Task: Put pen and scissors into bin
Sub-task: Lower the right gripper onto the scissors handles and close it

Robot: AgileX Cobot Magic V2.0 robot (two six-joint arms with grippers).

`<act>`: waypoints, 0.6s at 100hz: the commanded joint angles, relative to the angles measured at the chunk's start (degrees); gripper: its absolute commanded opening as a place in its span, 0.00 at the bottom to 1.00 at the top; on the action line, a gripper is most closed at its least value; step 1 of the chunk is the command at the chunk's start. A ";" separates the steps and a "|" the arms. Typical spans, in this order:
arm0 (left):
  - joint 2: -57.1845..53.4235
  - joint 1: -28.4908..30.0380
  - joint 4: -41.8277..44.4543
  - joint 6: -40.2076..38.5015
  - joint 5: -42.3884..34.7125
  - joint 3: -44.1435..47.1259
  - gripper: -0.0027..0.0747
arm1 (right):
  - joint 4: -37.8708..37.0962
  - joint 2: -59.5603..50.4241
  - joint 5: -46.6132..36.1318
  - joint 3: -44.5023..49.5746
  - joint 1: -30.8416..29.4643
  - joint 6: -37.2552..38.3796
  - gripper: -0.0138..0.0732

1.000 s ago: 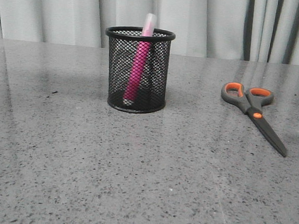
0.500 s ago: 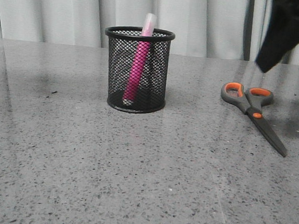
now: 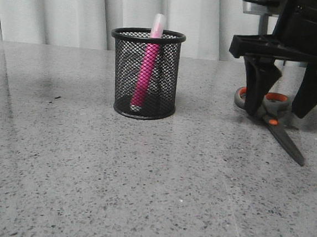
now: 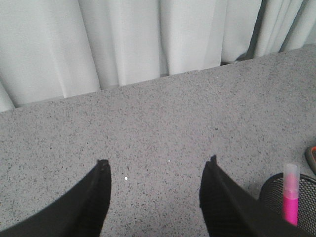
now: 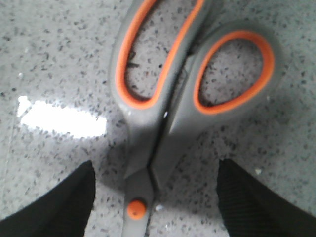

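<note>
The pen [image 3: 147, 67], magenta with a pale cap, stands tilted inside the black mesh bin [image 3: 148, 40] left of centre; its cap rises above the rim. It also shows in the left wrist view [image 4: 290, 197] with the bin [image 4: 274, 190]. The scissors [image 3: 282, 135] lie flat on the table at the right, handles toward the back. My right gripper [image 3: 278, 113] is open and low over the scissors, a finger on each side of the handles near the pivot. In the right wrist view the scissors [image 5: 168, 118] lie between the open fingers [image 5: 59, 207]. My left gripper [image 4: 155, 168] is open and empty above bare table.
The grey speckled table [image 3: 141, 183] stretches across the view, with a pale curtain [image 3: 73, 11] behind its far edge. The bin stands about a hand's width to the left of the scissors.
My right arm has come down from the top right of the front view and now straddles the scissors' handles. The pen, bin and scissors have not moved.
</note>
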 commanded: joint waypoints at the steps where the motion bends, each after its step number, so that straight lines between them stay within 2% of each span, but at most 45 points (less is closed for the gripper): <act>1: -1.65 0.08 -0.98 0.00 -4.38 -1.82 0.50 | -0.95 -1.99 -2.88 -2.06 0.02 0.33 0.69; 32: -1.65 0.08 -0.98 0.10 -5.51 -1.82 0.50 | -1.07 0.59 -2.94 -2.06 0.05 0.78 0.69; 44: -1.65 0.08 -0.98 0.10 -5.54 -1.82 0.50 | -1.07 1.50 -3.04 -2.06 0.15 0.78 0.60; 60: -1.65 0.08 -0.98 0.10 -5.64 -1.82 0.50 | -1.07 1.81 -2.49 -2.06 0.15 0.78 0.42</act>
